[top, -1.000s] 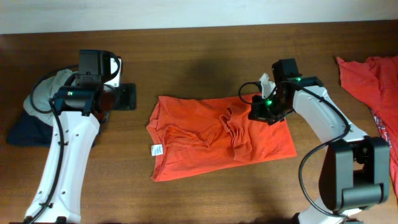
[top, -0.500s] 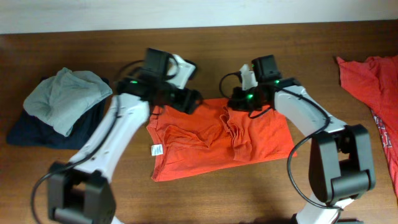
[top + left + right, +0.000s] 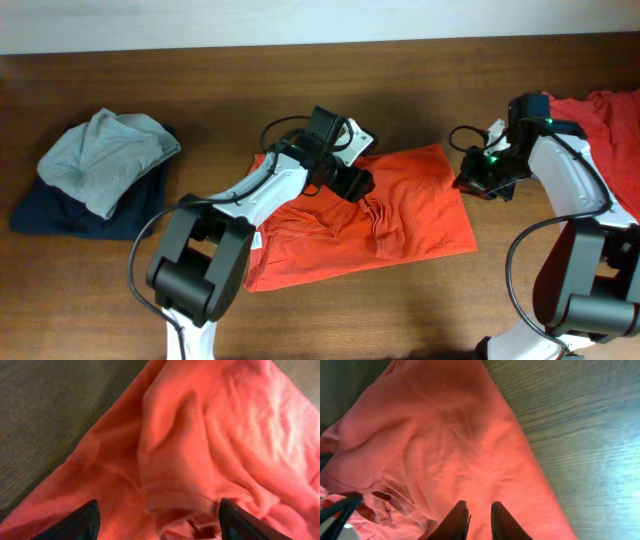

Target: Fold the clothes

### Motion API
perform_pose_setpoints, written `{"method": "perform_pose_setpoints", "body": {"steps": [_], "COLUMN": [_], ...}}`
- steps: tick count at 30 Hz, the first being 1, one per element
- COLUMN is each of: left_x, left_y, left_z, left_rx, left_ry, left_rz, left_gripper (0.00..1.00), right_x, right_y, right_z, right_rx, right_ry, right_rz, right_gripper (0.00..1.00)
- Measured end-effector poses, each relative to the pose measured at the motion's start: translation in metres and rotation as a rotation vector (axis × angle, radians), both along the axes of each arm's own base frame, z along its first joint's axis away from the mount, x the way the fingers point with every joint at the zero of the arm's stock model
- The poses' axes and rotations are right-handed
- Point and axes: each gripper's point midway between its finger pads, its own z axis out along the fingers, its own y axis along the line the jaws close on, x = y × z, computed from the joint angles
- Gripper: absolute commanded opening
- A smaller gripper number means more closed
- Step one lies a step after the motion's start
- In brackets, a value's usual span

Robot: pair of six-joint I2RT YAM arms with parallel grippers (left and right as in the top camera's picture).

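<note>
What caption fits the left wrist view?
Open left gripper poised above a rumpled fold of the orange-red T-shirt on the wooden table.

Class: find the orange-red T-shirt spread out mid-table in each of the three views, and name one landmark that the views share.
Overhead: the T-shirt lies spread at the centre, between the two arms.
Left wrist: the T-shirt fills most of the frame, rumpled, with bare wood at upper left.
Right wrist: the T-shirt covers the left and centre, with wood to the right.
Shared landmark: the shirt's edge against the brown wooden table.
</note>
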Motion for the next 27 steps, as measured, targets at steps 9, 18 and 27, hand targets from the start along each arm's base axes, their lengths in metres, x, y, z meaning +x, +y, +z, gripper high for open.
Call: {"method": "perform_pose_setpoints", "body": {"steps": [9, 18, 27], "left_x": [0.014, 0.014, 0.012], "left_y": [-0.008, -0.009, 0.003], "left_z": [0.01, 0.01, 0.001], "left_rx": [-0.044, -0.052, 0.003], "left_ry": [-0.07, -0.048, -0.017], "left_rz": [0.002, 0.029, 0.068], "left_gripper": [0.61, 0.12, 0.0], "right_x": [0.0, 0.006, -0.01], "right_y": [0.001, -0.003, -0.01], "right_z": [-0.005, -0.036, -0.063], "right_rx": [-0.024, -0.044, -0.094], "right_ry": [0.01, 0.001, 0.059], "right_rz": [0.018, 0.02, -0.015], "right_gripper": [0.26, 0.17, 0.08]}}
